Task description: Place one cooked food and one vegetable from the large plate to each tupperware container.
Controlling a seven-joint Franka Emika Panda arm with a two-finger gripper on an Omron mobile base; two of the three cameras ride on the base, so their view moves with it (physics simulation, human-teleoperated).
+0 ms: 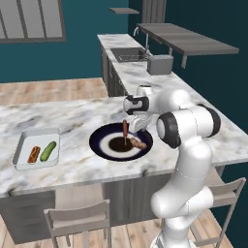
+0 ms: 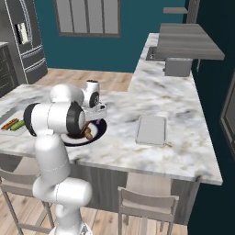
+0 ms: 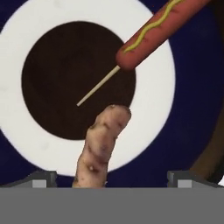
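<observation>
Gripper (image 3: pixel 111 177) hangs wide open over the large plate (image 1: pixel 99 145), straddling a knobbly root vegetable (image 3: pixel 101 146) (pale, speckled); a corn dog (image 3: pixel 159 33) lies beyond.

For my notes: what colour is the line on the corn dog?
Yellow, a wavy line on the corn dog; hand view shows it best.

White arm bent forward, hand pointing down

The white Franka arm with dark joints folds at its elbow; its two-finger gripper (image 3: pixel 111 178) hangs with jaws spread wide, the small dark fingertips (image 3: pixel 41 178) holding nothing.
</observation>
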